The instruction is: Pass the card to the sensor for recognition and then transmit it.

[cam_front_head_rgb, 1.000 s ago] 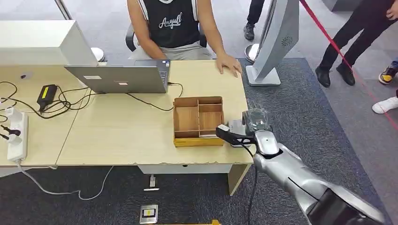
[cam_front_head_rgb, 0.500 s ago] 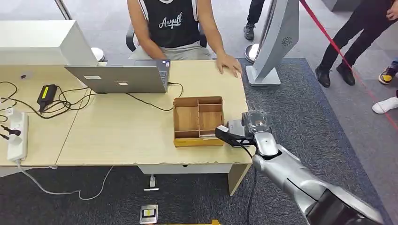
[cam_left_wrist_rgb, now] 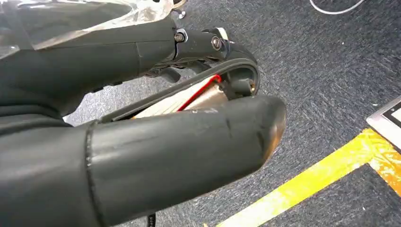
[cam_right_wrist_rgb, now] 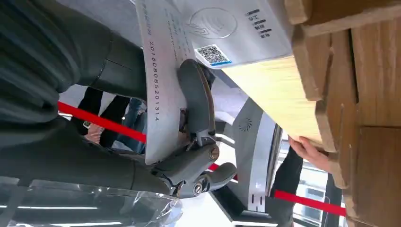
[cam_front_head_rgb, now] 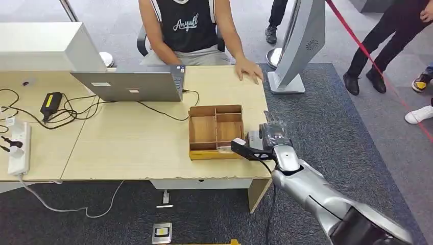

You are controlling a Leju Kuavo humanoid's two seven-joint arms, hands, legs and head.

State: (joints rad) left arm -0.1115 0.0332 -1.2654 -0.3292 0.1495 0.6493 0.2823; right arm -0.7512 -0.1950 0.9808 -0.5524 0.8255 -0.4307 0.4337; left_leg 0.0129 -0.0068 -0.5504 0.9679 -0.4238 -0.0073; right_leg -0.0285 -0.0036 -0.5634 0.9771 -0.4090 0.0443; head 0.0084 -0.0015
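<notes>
Right hand (cam_right_wrist_rgb: 156,142) pinches the card (cam_right_wrist_rgb: 163,80) — just beside the sensor (cam_right_wrist_rgb: 227,33).
</notes>
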